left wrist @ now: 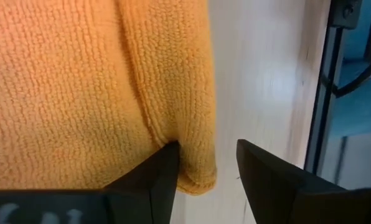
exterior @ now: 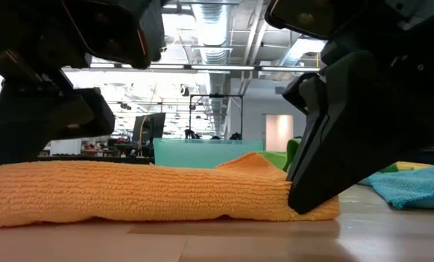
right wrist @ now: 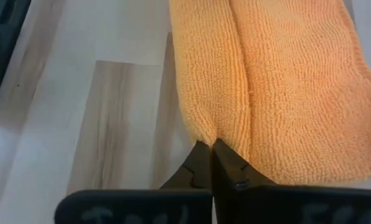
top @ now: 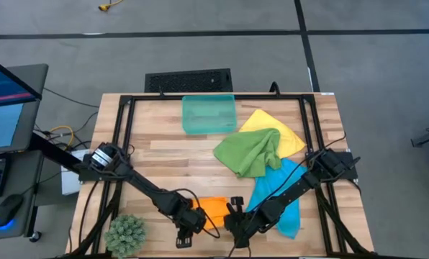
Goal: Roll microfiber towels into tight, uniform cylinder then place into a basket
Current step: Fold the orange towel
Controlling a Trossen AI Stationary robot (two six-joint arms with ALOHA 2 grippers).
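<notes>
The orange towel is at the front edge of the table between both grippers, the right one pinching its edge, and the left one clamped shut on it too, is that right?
Not quite. The left gripper is open: the left wrist view shows its fingers apart, with the orange towel's corner between them, not clamped. The rest holds: the right gripper is shut on the towel's edge, near the table's front edge.

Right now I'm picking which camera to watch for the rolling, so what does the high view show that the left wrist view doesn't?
Only the high view shows the teal basket, the green towel, yellow towel, blue towel, the spiky plant ball and the right gripper at the orange towel's edge. Only the left wrist view shows the left gripper open, one finger against the towel's folded edge. Both show the orange towel on the wooden table.
</notes>
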